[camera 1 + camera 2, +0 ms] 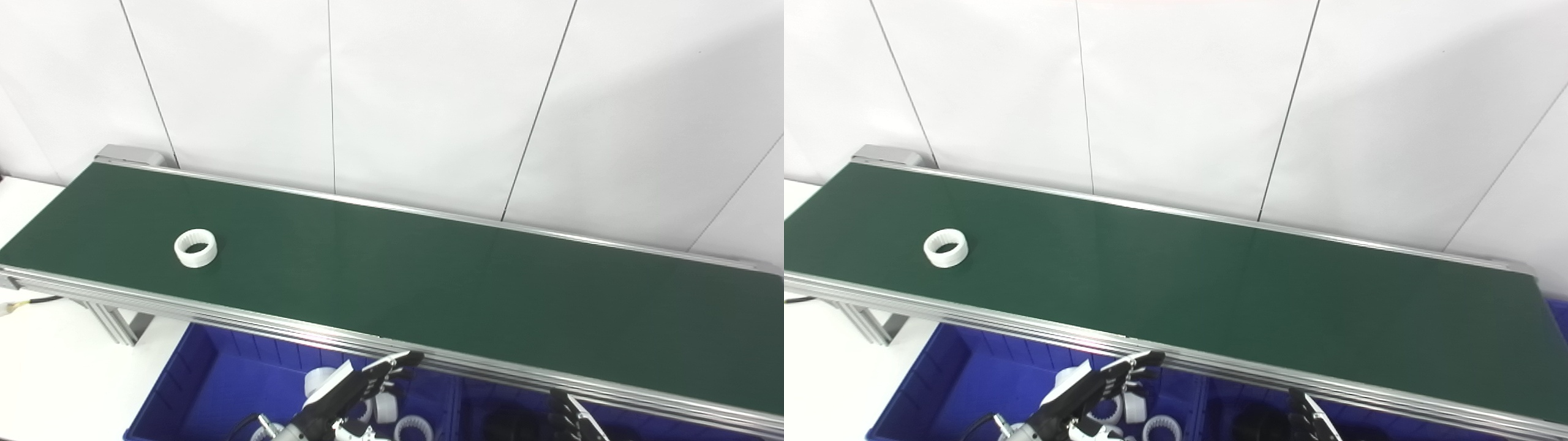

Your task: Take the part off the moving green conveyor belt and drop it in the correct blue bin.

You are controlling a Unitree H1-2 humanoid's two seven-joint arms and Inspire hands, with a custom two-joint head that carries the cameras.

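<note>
A white ring-shaped part (pixel 196 248) lies on the green conveyor belt (pixel 392 269) near its left end; it also shows in the right eye view (pixel 946 248). My left hand (pixel 361 386) is open and empty, held over the left blue bin (pixel 202 380) just below the belt's front rail, far right of the ring. Only the fingertips of my right hand (pixel 569 416) show at the bottom edge, over the right blue bin (pixel 643 422); they look spread apart and hold nothing.
The left bin holds several white ring parts (pixel 410 425). The right bin holds dark parts (pixel 508 422). An aluminium rail (pixel 245 315) runs along the belt's front edge. A white wall stands behind the belt. A white table surface (pixel 49 367) lies at the left.
</note>
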